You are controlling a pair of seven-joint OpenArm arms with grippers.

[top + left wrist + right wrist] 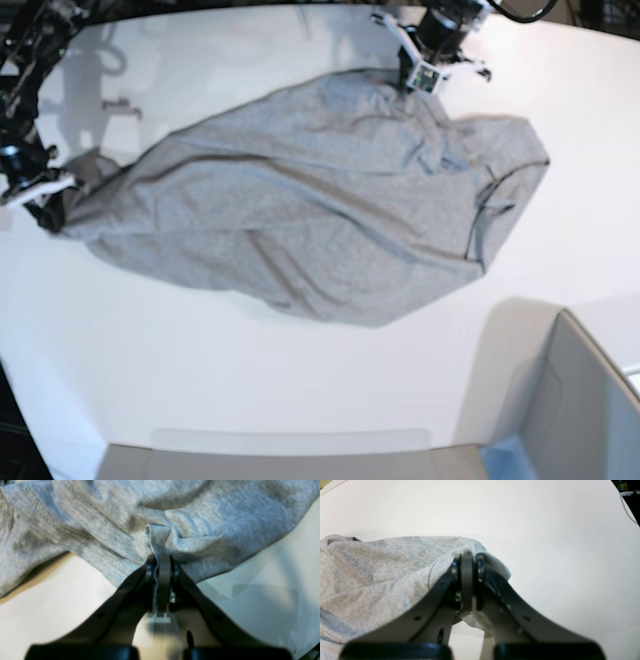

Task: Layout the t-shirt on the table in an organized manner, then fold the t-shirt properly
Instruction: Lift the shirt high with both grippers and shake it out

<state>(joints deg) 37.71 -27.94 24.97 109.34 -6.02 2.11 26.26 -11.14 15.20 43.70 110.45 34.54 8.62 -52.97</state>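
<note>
The table (pixel 250 380) is the biggest thing here: white top w/ a curved far edge, filling nearly all of the base view. A grey bin (pixel 580 400) sits at its near right corner, well apart from the cloth.

The t-shirt (pixel 310 210) lies spread across the middle of the table, stretched on a diagonal from the left edge up toward the far right. Grey heather fabric, rumpled, w/ several long creases running along the stretch; not flat. A dark seam line curves down its right lobe. No lettering shows on the upper side. The near edge bulges toward the camera in a rounded point.

The right gripper (pixel 40 190) is at the left end of the shirt in the base view, well above the table. In the right wrist view the right gripper (pixel 467 560) is clenched, jaws pressed together on a bunched fold of cloth that wraps over the tips; shirt trails off left, bare table ahead and to the right.

The left gripper (pixel 425 75) is at the far top edge of the shirt, beside the far table rim. In the left wrist view the left gripper (pixel 162 560) is also clamped tight, a thin pinch of fabric standing up betw. the jaws. A stitched hem (pixel 82 542) runs diagonally at left.
</note>
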